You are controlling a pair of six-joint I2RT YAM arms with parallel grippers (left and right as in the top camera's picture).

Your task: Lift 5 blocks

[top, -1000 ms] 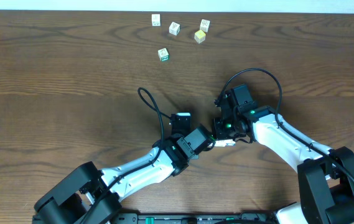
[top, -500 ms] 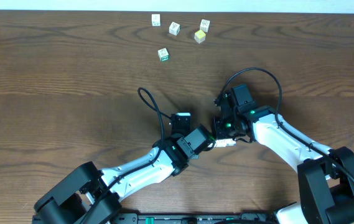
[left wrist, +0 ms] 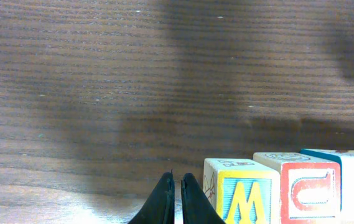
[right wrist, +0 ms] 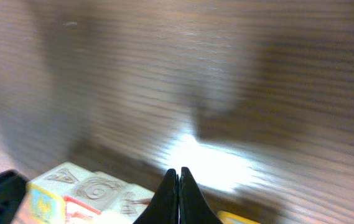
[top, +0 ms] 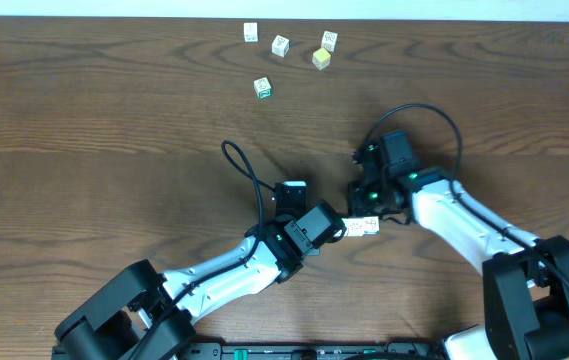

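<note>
Though left gripper (left wrist: 175, 198) and right gripper (right wrist: 178, 190) are both clenched on nothing, the row of small wooden alphabet cubes (top: 363, 226) sits between them, near the middle of the dark wooden worktop (top: 114, 120). Row assembled. Lift itself looks still to do; clearance unclear.

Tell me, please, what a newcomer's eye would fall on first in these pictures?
The left arm and right arm meeting mid-table, with a short row of blocks where they meet. The left gripper is shut beside that row, the right gripper shut too. Five loose cubes sit far off near the table's back edge.
</note>
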